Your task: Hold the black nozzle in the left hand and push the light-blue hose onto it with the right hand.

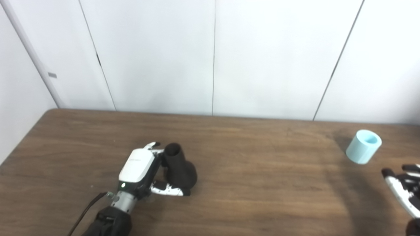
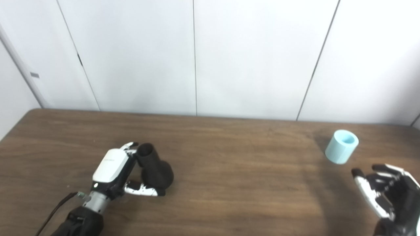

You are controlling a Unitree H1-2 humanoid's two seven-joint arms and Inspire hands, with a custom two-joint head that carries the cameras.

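Black nozzle [image 1: 178, 170], light-blue hose [image 1: 363, 146], brown table [image 1: 249, 183]

A brown wood-grain surface with a dull, low sheen is shown by the table [image 1: 249, 183]. The black nozzle [image 1: 178, 168], at about 8 o'clock in the scene, is seen as matt and slightly soft-looking, without highlights. The light-blue hose [image 2: 342, 146], at about 3 o'clock, appears as smooth, matt plastic or rubber. The left hand [image 1: 144, 172] is covered by a glossy white plastic shell over black parts, with a bare metal wrist. The right hand [image 2: 384, 191] shows black and white plastic.
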